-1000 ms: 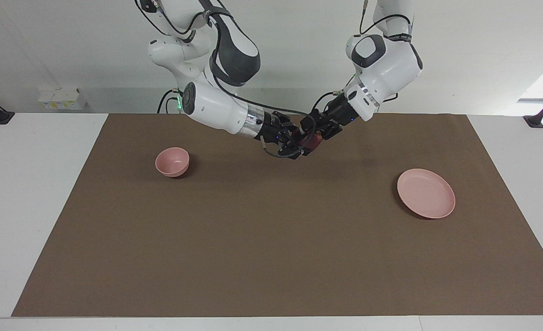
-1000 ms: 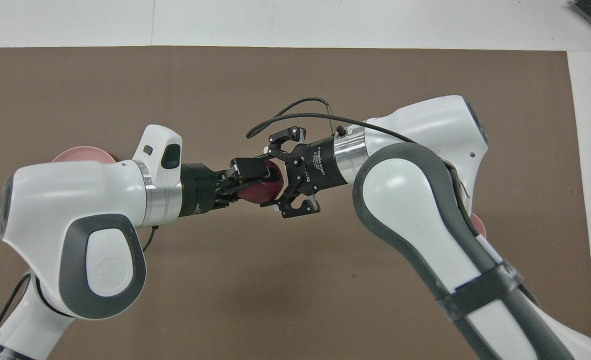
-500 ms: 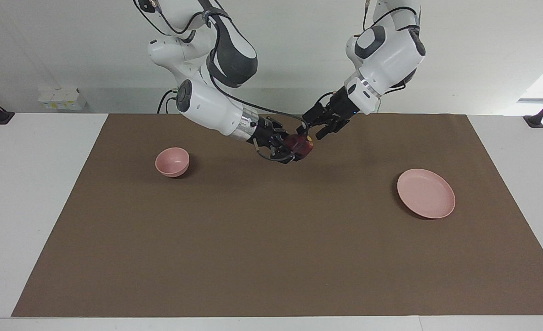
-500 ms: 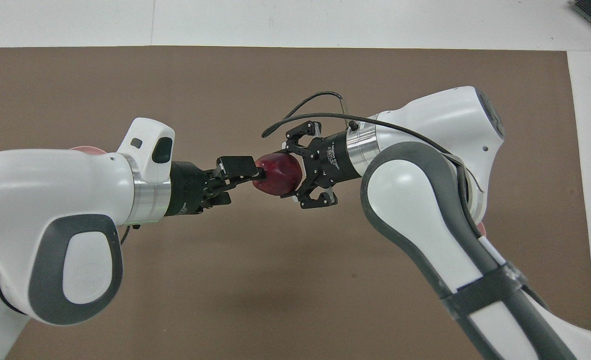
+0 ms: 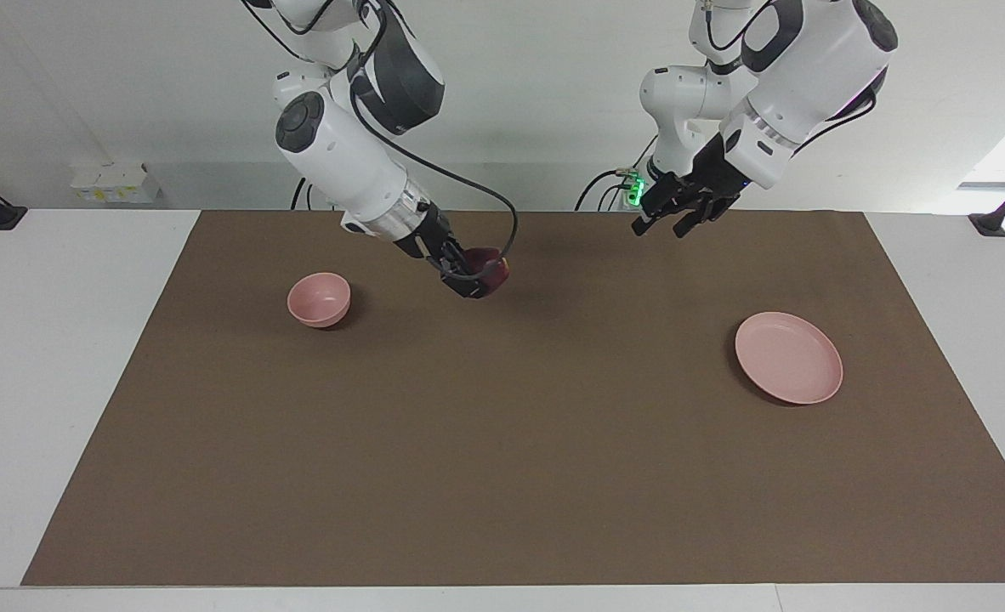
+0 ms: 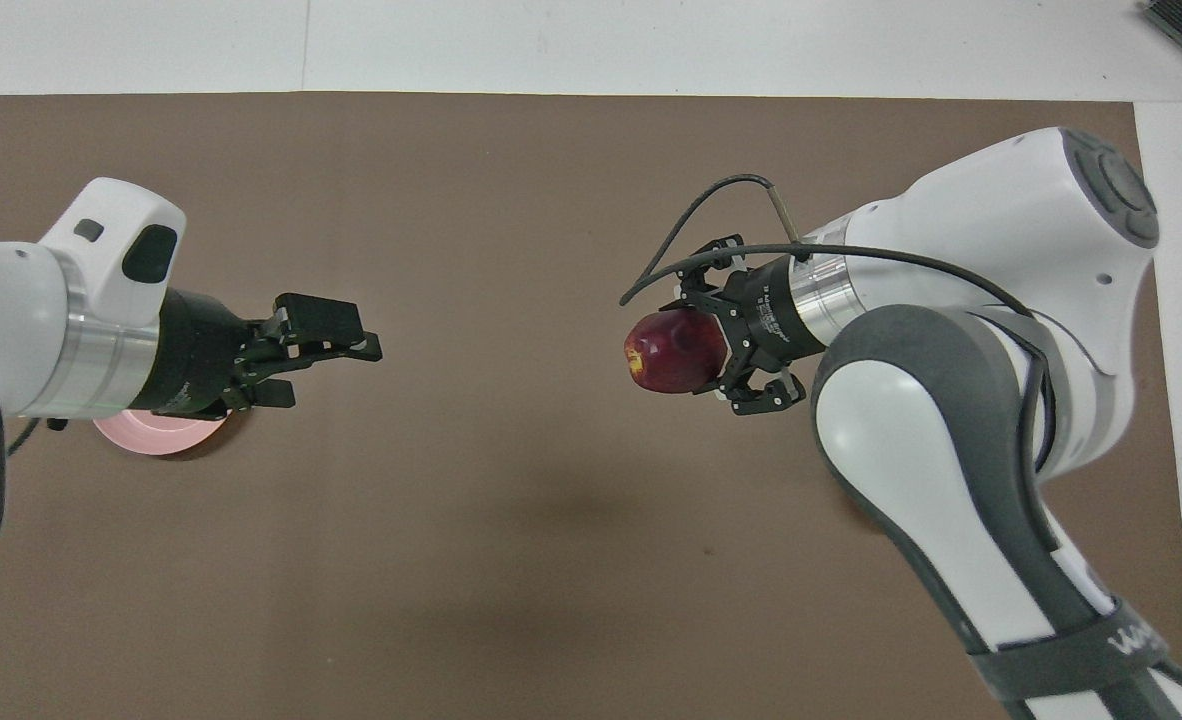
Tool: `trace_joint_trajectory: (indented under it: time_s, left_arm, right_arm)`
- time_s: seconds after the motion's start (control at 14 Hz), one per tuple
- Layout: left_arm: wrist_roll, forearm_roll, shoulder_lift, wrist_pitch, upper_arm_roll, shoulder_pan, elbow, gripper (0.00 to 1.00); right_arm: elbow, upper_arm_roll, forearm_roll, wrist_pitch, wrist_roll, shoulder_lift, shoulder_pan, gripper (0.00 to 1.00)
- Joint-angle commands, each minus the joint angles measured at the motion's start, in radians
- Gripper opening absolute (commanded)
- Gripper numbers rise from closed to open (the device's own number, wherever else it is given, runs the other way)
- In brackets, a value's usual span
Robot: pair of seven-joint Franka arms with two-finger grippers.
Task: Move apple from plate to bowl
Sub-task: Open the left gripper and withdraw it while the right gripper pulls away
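Observation:
My right gripper (image 5: 479, 276) is shut on the dark red apple (image 5: 496, 270) and holds it in the air over the brown mat, between the bowl and the middle of the mat. The apple (image 6: 666, 355) and right gripper (image 6: 689, 348) also show in the overhead view. The small pink bowl (image 5: 319, 299) stands empty toward the right arm's end; in the overhead view the right arm hides it. The flat pink plate (image 5: 788, 357) lies empty toward the left arm's end, and only its edge (image 6: 156, 437) shows in the overhead view. My left gripper (image 5: 666, 223) is open and empty, raised over the mat.
The brown mat (image 5: 502, 442) covers most of the white table (image 5: 52, 357). A small white box (image 5: 111, 183) sits at the wall by the right arm's end. A black cable (image 5: 509, 223) loops off the right wrist.
The left gripper let go of the apple and drew back toward the plate's end. The right gripper took the apple and carried it toward the bowl.

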State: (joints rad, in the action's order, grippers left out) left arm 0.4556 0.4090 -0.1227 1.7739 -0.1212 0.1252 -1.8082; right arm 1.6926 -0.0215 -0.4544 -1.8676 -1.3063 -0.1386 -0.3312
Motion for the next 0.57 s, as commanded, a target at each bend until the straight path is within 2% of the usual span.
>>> trace_joint_trajectory:
  time_s: [0.0, 0.21, 0.29, 0.5]
  left_arm:
    - [0.018, -0.128, 0.002, -0.091, -0.009, -0.012, 0.058, 1.00]
    - [-0.002, -0.272, 0.005, -0.172, -0.008, -0.018, 0.115, 1.00]
    - [-0.015, -0.300, 0.005, -0.189, -0.006, -0.019, 0.125, 1.00]
    - [-0.170, -0.332, 0.017, -0.270, 0.023, -0.025, 0.187, 1.00]
  right_arm:
    - [0.004, 0.006, 0.127, 0.048, 0.126, 0.017, 0.015, 0.00]
    - [0.019, 0.006, 0.261, 0.096, 0.266, 0.034, 0.027, 0.00]
    - [0.050, 0.006, 0.273, 0.109, 0.333, 0.051, 0.059, 0.00]
    - [0.252, 0.006, 0.273, 0.027, 0.566, 0.148, 0.165, 0.00]
